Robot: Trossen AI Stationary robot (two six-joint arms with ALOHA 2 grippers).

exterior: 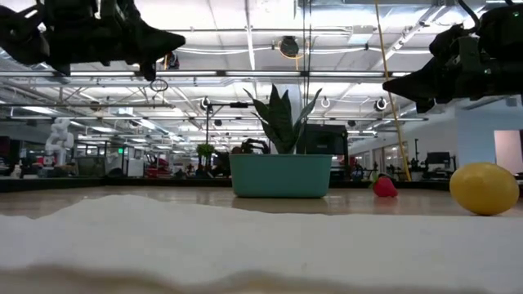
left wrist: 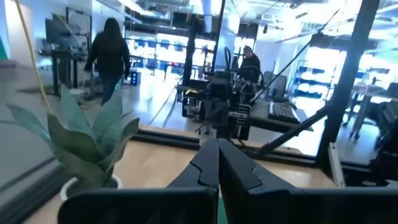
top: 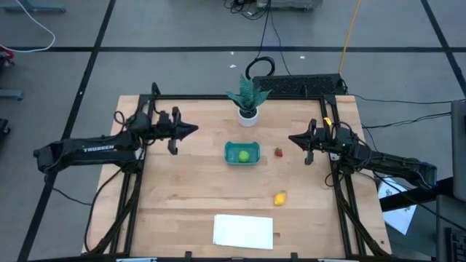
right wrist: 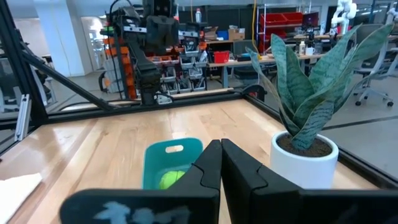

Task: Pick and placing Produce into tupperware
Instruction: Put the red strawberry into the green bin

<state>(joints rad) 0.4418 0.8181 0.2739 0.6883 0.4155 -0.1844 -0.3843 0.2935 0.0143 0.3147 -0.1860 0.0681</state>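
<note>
Lime (top: 244,155) sits in the tupperware (top: 242,153); red fruit (top: 277,152) just beside it, lemon (top: 279,198) farther off on the table (top: 182,204). Left gripper (top: 195,130) and right gripper (top: 291,138) hover on either side, fingers pressed together, holding nothing.

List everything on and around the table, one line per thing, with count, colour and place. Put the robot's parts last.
tupperware: one, teal-blue, middle of the table.
lime-green fruit: one, lying inside the tupperware.
red fruit: one, on the wood just right of the tupperware, apart from it.
yellow fruit: one, on the wood nearer the front edge, right of centre.
potted plant: one, green leaves in a white pot, behind the tupperware at the back edge.
white sheet: one, flat at the front edge.
table: one, light wood.
people: two, dark clothes, in the room beyond, seen in the left wrist view.
left end effector: shut, empty, raised left of the tupperware.
right end effector: shut, empty, raised right of the red fruit.
</note>
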